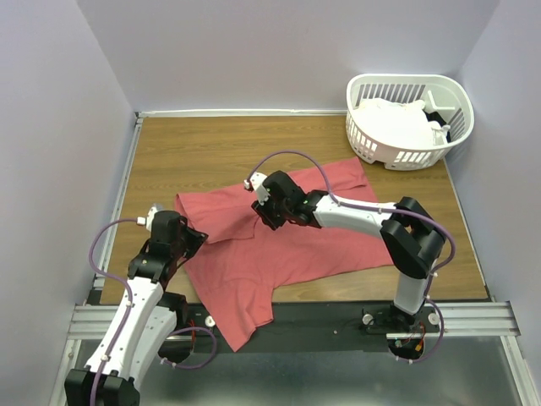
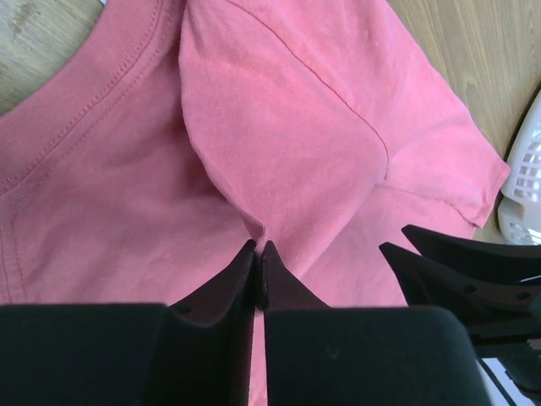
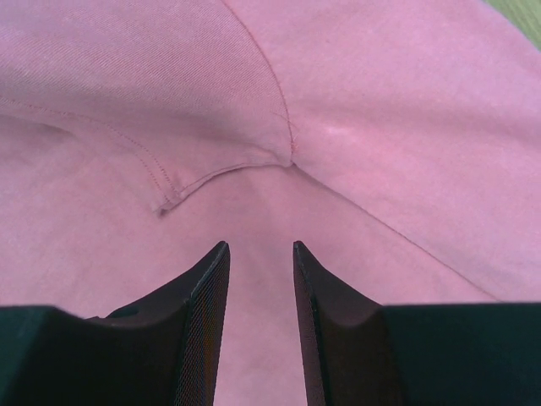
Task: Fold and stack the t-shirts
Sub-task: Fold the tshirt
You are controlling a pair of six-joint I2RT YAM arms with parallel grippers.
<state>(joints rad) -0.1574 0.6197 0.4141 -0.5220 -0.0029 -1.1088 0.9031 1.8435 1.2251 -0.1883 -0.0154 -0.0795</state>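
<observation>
Top: red shirt [image 1: 279, 241] is lying spread on the table [image 1: 194, 152], one corner over the near edge; white shirts [image 1: 393, 123] are sitting in the far-right basket [image 1: 397, 158]. Left wrist: left gripper [image 2: 259, 247] is pinching a shirt fold. Right wrist: right gripper [image 3: 260, 247] is hovering over the shirt, fingers parted, empty.

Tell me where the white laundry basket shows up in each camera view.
Top external: laundry basket at the upper right of the picture.
Left wrist: a sliver of it at the right edge.
Right wrist: not in view.
Shared landmark: the coral-red t-shirt, visible in all three.
</observation>
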